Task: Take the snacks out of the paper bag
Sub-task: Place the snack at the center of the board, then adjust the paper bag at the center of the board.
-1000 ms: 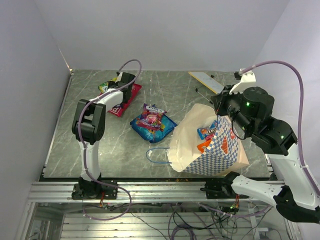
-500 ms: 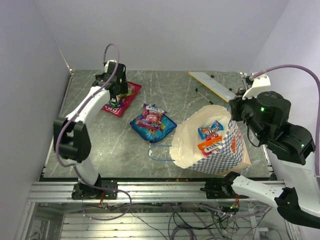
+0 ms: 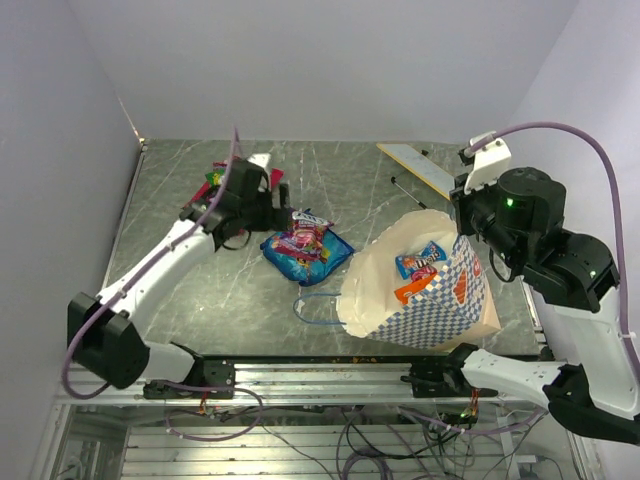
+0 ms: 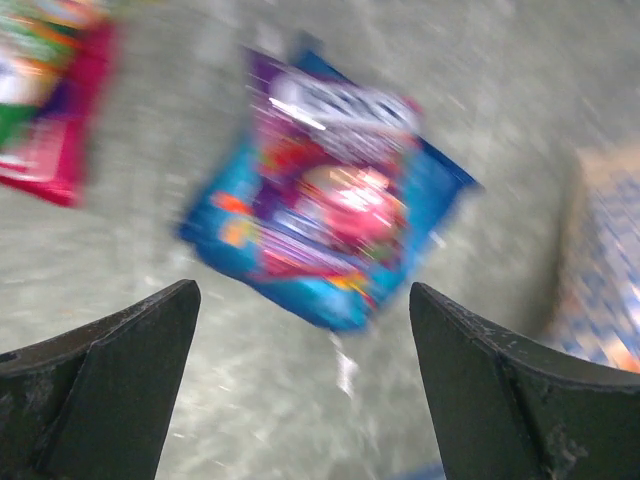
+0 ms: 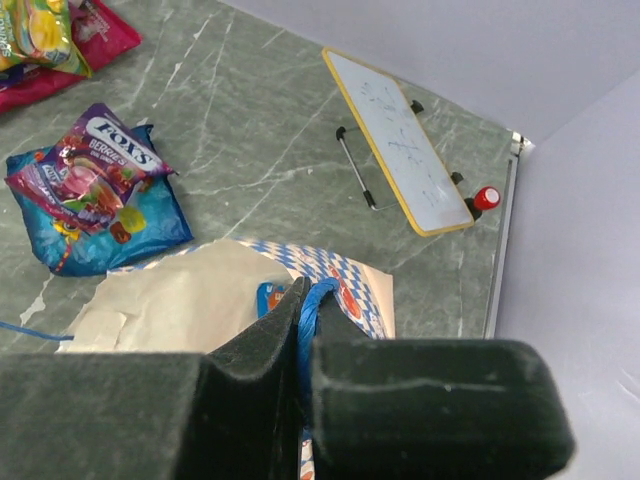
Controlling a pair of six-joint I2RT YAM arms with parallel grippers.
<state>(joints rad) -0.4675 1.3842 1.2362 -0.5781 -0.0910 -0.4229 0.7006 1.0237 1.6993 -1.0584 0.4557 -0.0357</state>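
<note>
The checkered paper bag lies at the right with its cream mouth open to the left. A small blue-and-red packet shows inside it. My right gripper is shut on the bag's blue string handle and holds the top edge up. The larger blue packet lies on the table left of the bag. My left gripper hovers open just left of it; the left wrist view is blurred and shows the packet ahead of the fingers. The red-pink packet and yellow-green packet lie at the far left.
A flat tan-edged card with a red-capped marker lies at the back right. The bag's second blue string handle trails on the table by its mouth. Grey walls close the left, back and right.
My left arm has swung from over the red-pink packet at the far left towards the right and nearer, beside the blue packet. My right gripper still holds the bag handle and shifted slightly.
</note>
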